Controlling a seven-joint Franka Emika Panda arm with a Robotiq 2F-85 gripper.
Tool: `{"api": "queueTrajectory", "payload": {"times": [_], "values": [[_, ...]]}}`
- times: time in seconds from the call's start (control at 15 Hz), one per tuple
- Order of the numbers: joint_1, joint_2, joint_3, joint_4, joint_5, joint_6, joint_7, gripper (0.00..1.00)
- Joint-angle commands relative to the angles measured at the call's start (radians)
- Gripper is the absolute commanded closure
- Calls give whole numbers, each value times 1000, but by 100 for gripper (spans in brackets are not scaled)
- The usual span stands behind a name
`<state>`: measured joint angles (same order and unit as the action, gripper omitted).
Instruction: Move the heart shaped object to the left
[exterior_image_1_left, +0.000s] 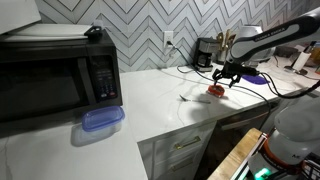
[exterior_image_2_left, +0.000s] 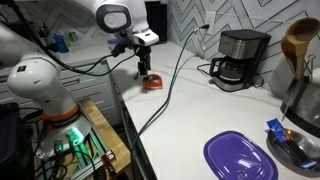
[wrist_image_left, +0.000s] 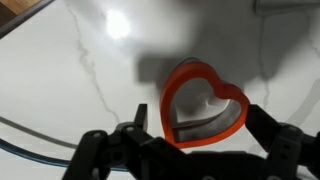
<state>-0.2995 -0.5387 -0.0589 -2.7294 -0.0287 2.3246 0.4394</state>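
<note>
Gripper fingers (wrist_image_left: 140, 125) fill the bottom of the wrist view, black, one on each side of the heart shaped object (wrist_image_left: 168, 100). Jaws are spread and straddle it; we see a slim gap at the left side only and no squeeze. Heart is a red-orange hollow ring and lies flat on the white veined countertop (wrist_image_left: 70, 70), with counter showing through its centre.

In both exterior views we see the gripper (exterior_image_1_left: 222, 80) (exterior_image_2_left: 146, 70) pointing straight down over the heart (exterior_image_1_left: 216, 89) (exterior_image_2_left: 151, 84), which sits near the counter's front edge (exterior_image_2_left: 200, 115).

Outward from there: a teal cable (exterior_image_2_left: 178, 65) runs across the counter just beside the heart. We spot a black coffee maker (exterior_image_2_left: 240, 58) against the herringbone tile backsplash (exterior_image_1_left: 140, 25). A purple flat lid (exterior_image_2_left: 240, 156) lies well apart, close to the lens in an exterior view. A black microwave (exterior_image_1_left: 55, 75) stands far along the counter, with a blue translucent container (exterior_image_1_left: 102, 119) in front of it.
</note>
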Motion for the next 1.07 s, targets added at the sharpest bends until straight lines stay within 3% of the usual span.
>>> {"api": "queueTrajectory", "payload": {"times": [0.0, 0.67, 0.73, 1.0], "values": [[-21, 70, -10, 26, 15, 25, 26, 0], [-34, 160, -59, 66, 19, 25, 11, 0], [-33, 168, -60, 68, 18, 27, 12, 4], [-26, 193, -58, 73, 16, 32, 13, 37]]}}
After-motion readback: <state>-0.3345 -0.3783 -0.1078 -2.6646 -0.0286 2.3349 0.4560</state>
